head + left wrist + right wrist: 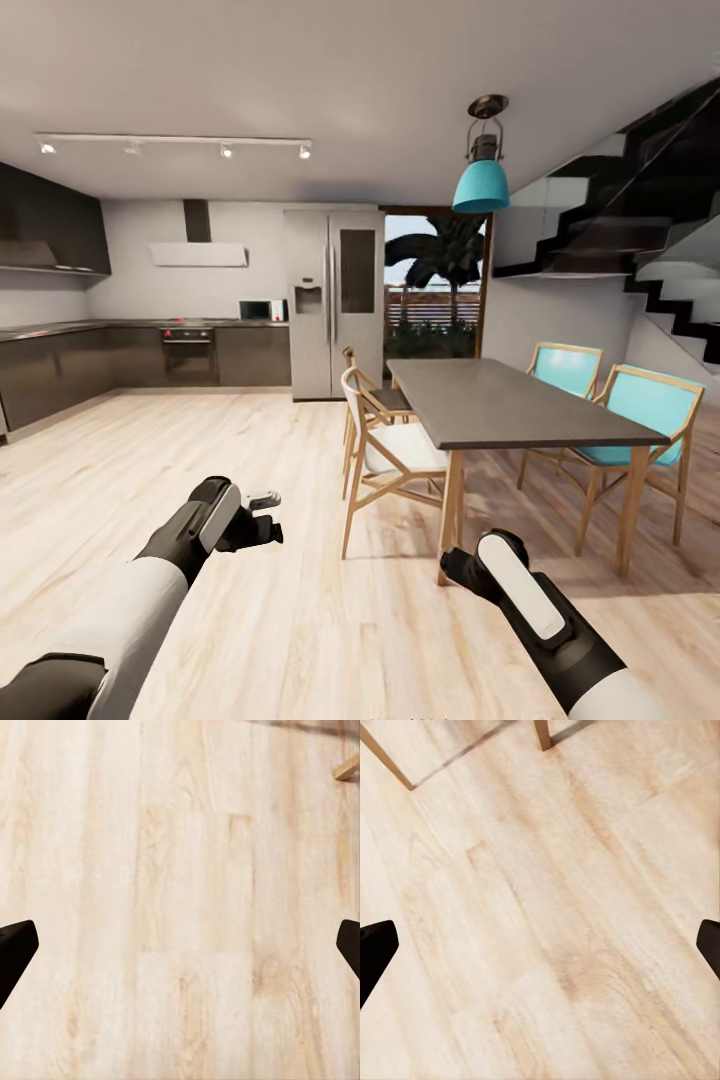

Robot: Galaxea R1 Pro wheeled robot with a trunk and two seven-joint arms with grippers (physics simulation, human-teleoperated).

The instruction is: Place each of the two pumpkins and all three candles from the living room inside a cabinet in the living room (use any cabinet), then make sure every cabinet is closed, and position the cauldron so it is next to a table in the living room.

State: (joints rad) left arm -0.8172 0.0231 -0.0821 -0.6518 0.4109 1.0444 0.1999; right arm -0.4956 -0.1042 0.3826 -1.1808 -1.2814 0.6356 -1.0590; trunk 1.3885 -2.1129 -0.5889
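**Robot in transit, both hands empty**

No pumpkin, candle, cabinet or cauldron could be found in these views, so their whereabouts could not be told. The left hand [262, 512] and the right hand [455, 570] were held low over the wooden floor [300, 620]. In each wrist view the dark fingertips [15, 952] [375, 952] were seen far apart at the frame edges with bare boards between them, so both hands were judged to be spread and carrying nothing.

The main risk was judged to be a collision: the right arm was near the leg of the dining table [500, 400], and a white-seated chair [395, 450] stood just beside that table, so a careless turn of the base could knock either. Time could also be lost if the kitchen were searched instead of the living room.

The floor was pale planking. A fridge [333, 300], dark kitchen units [60, 365], a teal pendant lamp [481, 185], teal chairs [645, 410] and a staircase [660, 230] were seen around the open room.
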